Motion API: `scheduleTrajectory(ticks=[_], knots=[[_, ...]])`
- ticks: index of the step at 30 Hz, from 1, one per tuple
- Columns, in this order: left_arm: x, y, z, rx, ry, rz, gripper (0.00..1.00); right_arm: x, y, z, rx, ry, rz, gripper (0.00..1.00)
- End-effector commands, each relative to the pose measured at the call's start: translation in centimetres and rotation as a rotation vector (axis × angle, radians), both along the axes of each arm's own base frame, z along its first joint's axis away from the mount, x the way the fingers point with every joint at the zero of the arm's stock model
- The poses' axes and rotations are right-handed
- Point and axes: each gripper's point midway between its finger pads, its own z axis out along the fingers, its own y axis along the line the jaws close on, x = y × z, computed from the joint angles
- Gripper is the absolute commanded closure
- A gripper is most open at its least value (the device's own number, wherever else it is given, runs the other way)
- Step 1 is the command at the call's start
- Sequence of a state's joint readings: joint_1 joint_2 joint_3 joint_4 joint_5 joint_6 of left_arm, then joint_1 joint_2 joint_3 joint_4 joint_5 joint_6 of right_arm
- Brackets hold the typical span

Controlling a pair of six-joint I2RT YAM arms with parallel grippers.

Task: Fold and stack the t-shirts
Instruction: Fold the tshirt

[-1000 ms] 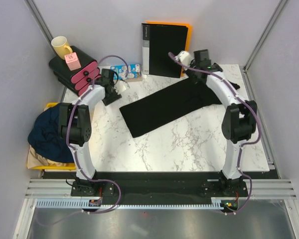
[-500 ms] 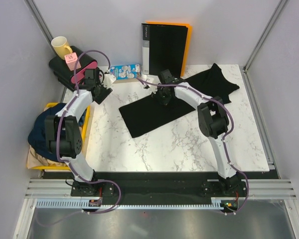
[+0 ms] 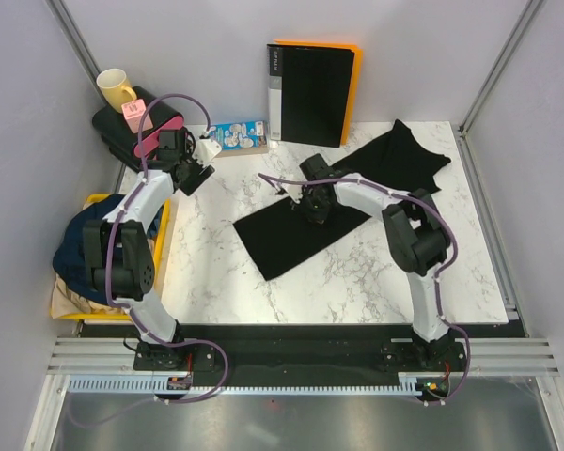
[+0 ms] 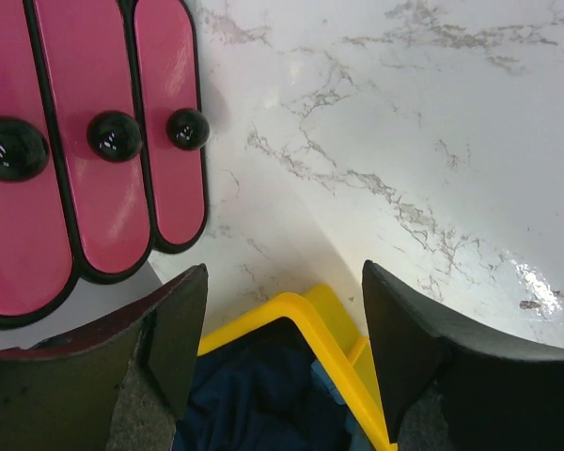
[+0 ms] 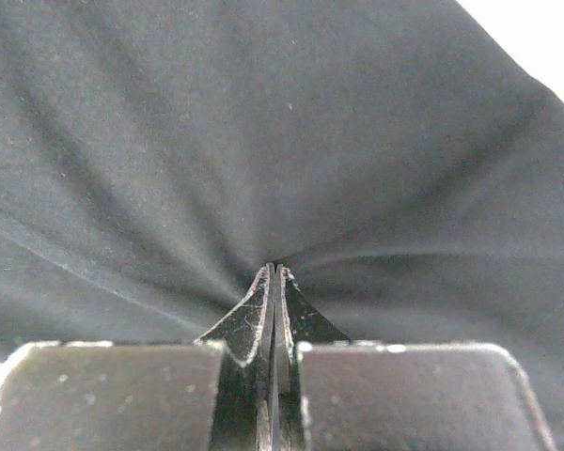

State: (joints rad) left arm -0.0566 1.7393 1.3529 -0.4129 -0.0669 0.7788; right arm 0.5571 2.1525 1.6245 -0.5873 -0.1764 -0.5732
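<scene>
A black t-shirt [image 3: 291, 235] lies as a long folded strip across the marble table, from the middle toward the far right corner [image 3: 404, 155]. My right gripper [image 3: 315, 209] is down on the middle of the strip. In the right wrist view it [image 5: 275, 282] is shut, pinching a fold of the black cloth [image 5: 263, 122], with creases running out from the fingertips. My left gripper [image 3: 190, 177] is open and empty above the far corner of a yellow bin [image 4: 329, 343]. A navy t-shirt [image 3: 89, 244] is heaped in that bin and also shows in the left wrist view [image 4: 263, 399]. A bit of tan cloth [image 3: 70, 299] shows under it.
A black binder with an orange back [image 3: 310, 89] leans on the back wall. A black box with pink drawers [image 3: 150, 141] and a yellow mug [image 3: 116, 87] stand at the far left; the drawers also show in the left wrist view [image 4: 85, 141]. A blue-white packet [image 3: 237, 136] lies near them.
My right gripper swung from the far right end of the black shirt to its middle, closed on it and drew it slightly nearer. My left arm rose and turned a little.
</scene>
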Motion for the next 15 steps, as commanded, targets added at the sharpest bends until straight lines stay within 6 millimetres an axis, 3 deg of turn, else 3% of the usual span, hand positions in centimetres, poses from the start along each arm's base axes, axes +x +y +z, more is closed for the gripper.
scheduleTrajectory(ticks=[1,3,4,6,11,12,13,14,15], knots=[[0.9,-1.7,4.0,0.001,-0.11,-0.146,0.26,-7.9,-5.1,-0.8,-0.115,0.173,-0.001,1.0],[0.4,-2.4,3.6,0.017,-0.101,-0.188,0.26,-9.2,-6.3,0.4,-0.124,0.151,0.002,1.0],[0.1,-2.7,3.7,0.021,-0.101,-0.205,0.26,-10.8,-7.5,-0.3,-0.152,0.176,0.007,1.0],[-0.6,-3.7,3.6,0.023,-0.1,-0.242,0.26,-12.2,-9.0,0.1,-0.18,0.164,0.003,1.0],[-3.9,-7.9,2.6,0.024,-0.079,-0.451,0.2,-12.7,-10.8,1.1,-0.217,0.099,0.012,0.99],[-5.3,-8.4,1.0,0.055,-0.046,-0.514,0.16,-12.4,-10.9,1.9,-0.215,0.069,0.01,0.93],[-6.3,-9.5,1.4,0.071,-0.06,-0.572,0.06,-11.6,-10.8,2.8,-0.204,0.036,0.005,0.81],[-7.5,-10.4,1.0,0.071,-0.047,-0.63,0.02,-11.0,-10.8,3.8,-0.19,0.004,0.0,0.59],[-8.9,-11.0,-0.4,0.1,-0.02,-0.703,0.01,-10.3,-10.6,5.7,-0.159,-0.051,-0.003,0.51]])
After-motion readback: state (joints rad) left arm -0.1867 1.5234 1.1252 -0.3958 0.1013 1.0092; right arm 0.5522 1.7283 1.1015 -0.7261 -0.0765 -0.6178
